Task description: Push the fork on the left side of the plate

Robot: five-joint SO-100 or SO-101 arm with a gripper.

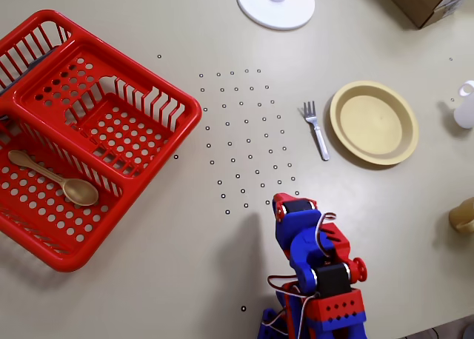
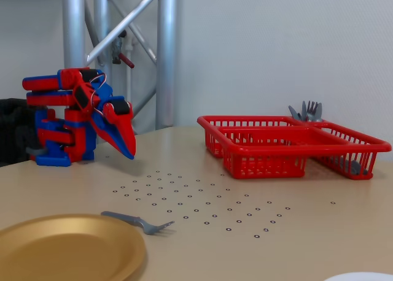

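The small silver fork (image 1: 316, 129) lies on the table just left of the pale-yellow plate (image 1: 374, 122) in the overhead view, tines pointing away from the arm, close to the rim but apart from it. In the fixed view the fork (image 2: 137, 221) lies just beyond the plate (image 2: 67, 249), tines to the right. My red-and-blue gripper (image 1: 284, 203) is folded back near the arm's base, well short of the fork. In the fixed view the gripper (image 2: 129, 153) points down above the table, with its jaws together and nothing in them.
A red plastic basket (image 1: 141, 143) fills the left side and holds a tan wooden spoon (image 1: 59, 180); cutlery (image 2: 307, 111) stands in its far corner. A white disc with a knob (image 1: 275, 3), a cardboard box (image 1: 429, 0) and a white item (image 1: 465, 106) lie around the plate.
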